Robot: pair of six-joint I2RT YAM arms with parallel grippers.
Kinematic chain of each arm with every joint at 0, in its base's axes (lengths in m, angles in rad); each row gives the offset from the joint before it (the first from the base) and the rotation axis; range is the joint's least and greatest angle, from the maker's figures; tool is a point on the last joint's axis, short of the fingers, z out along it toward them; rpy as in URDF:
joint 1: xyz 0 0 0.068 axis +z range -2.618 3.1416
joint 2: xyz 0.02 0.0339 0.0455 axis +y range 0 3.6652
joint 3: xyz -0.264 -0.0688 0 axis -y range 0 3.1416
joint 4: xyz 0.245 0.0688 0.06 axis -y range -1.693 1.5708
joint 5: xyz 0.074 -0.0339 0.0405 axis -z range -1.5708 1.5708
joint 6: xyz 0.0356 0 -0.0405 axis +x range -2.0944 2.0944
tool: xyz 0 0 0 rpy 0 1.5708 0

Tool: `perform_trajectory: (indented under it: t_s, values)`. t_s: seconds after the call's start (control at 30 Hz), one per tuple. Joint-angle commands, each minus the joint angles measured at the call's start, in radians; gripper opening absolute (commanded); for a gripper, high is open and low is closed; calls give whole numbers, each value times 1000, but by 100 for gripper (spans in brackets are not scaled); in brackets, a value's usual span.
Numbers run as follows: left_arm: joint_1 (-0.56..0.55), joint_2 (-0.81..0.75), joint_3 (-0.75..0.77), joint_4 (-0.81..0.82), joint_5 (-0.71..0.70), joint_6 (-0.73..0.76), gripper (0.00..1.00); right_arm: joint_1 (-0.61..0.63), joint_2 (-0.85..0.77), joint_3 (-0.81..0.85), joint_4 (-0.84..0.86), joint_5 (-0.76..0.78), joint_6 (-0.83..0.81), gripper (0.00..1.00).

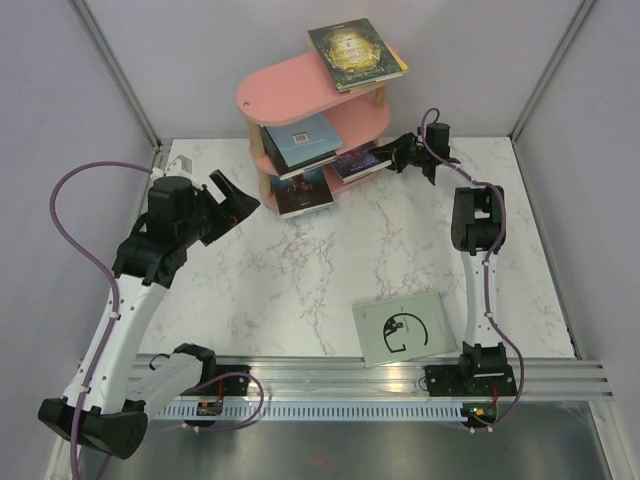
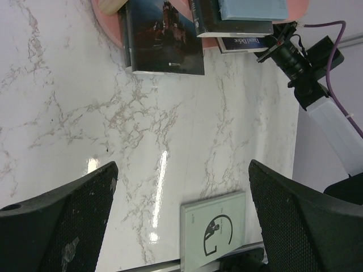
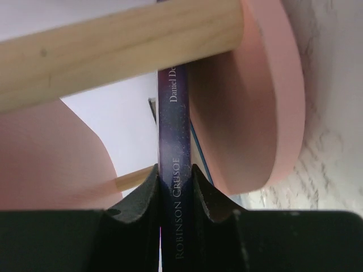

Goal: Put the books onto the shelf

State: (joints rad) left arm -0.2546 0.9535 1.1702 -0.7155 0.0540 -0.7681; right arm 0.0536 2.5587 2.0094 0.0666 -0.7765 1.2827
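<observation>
The right gripper point(image 1: 396, 156) is clamped shut on the spine of a purple Robinson Crusoe paperback point(image 3: 170, 130), and the book is already partway in between the boards of the pink shelf point(image 1: 275, 85), which stands at twelve o'clock on the marble table point(image 1: 300, 280). From the wrist view the book is pinched on edge, passing just beside a wooden post point(image 3: 113, 51). It looks to be going in on the shelf's three o'clock side, under the middle board, though I can't say for sure which tier.

A green-gold book point(image 1: 357, 55) lies on the top board and overhangs it, a blue book point(image 1: 300, 142) sits on the middle tier, and a dark castle-cover book point(image 1: 303, 192) pokes out of the bottom.

The left gripper point(image 1: 226, 205) hangs wide open at about ten o'clock, holding nothing.

So this is the insertion step, I'd say. Next the right arm needs to let go of the paperback and back straight out. After that, one pale grey-green book point(image 1: 403, 328) is left lying flat at five o'clock, by the right arm's base.
</observation>
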Motion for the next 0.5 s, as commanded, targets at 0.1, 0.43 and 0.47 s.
perform_trajectory:
  t_s: [0.1,0.43,0.47]
  values:
    - [5,60,49,7,3,4,96,-81,101,117,76,33,95,48]
    - [5,131,91,16,29,16,98,-176,-103,-181,-34,69,-83,80]
    - [3,134,95,16,32,19,98,-185,-120,-195,-106,83,-142,80]
